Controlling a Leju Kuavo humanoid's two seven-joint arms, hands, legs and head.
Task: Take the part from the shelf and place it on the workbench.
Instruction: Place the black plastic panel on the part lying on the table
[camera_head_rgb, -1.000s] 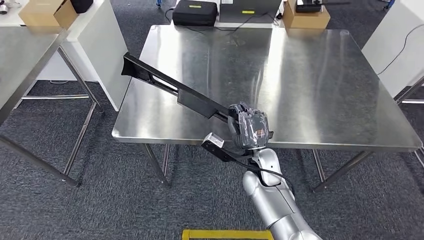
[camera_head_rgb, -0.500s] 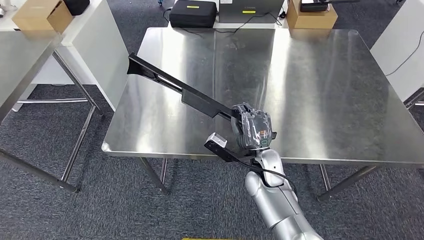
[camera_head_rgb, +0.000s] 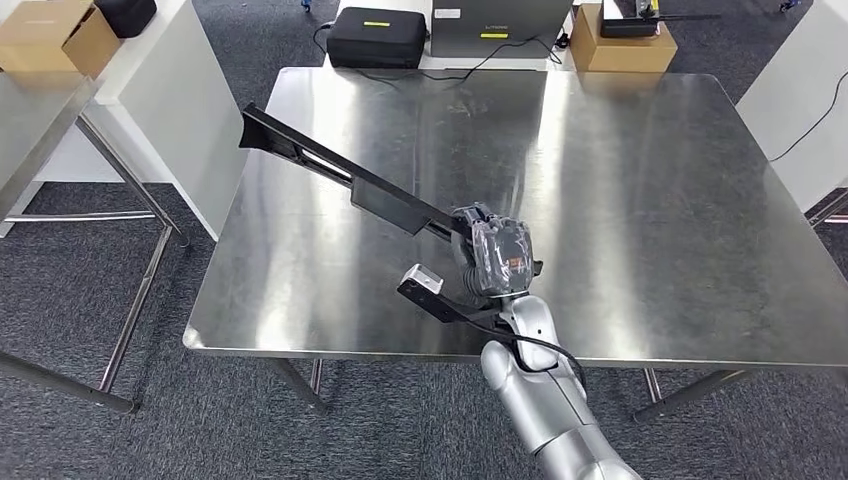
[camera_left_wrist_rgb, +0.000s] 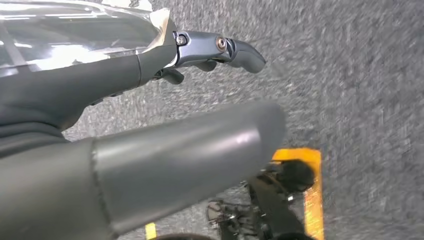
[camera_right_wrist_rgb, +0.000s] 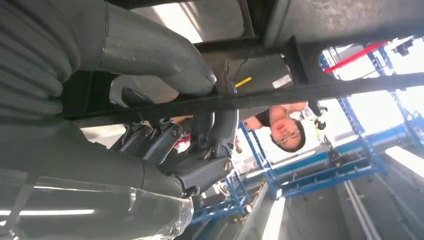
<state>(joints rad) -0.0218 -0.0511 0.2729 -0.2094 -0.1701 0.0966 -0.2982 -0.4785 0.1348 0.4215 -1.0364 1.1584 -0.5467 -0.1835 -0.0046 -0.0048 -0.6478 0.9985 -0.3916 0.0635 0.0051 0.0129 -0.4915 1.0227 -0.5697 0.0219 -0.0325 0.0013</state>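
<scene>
The part (camera_head_rgb: 340, 175) is a long black bar with a flared far end. It slants over the left half of the steel workbench (camera_head_rgb: 640, 200), held above the surface. My right hand (camera_head_rgb: 495, 255) grips its near end, just inside the workbench's front edge. A short black piece with a pale tip (camera_head_rgb: 425, 285) sticks out below the hand. In the right wrist view the fingers (camera_right_wrist_rgb: 200, 165) wrap around the dark bar (camera_right_wrist_rgb: 280, 95). My left hand (camera_left_wrist_rgb: 150, 125) hangs over grey carpet with nothing in it, thumb and fingers apart.
A black case (camera_head_rgb: 375, 37) and a cardboard box (camera_head_rgb: 620, 35) lie beyond the workbench's far edge. Another steel table (camera_head_rgb: 40, 130) and a white panel (camera_head_rgb: 160, 110) stand to the left. A person (camera_right_wrist_rgb: 280, 127) and blue racking (camera_right_wrist_rgb: 310, 165) appear in the right wrist view.
The whole picture has shifted as the camera moved closer to the workbench. The front edge now lies nearer me, and the right hand with the part reaches further over the top.
</scene>
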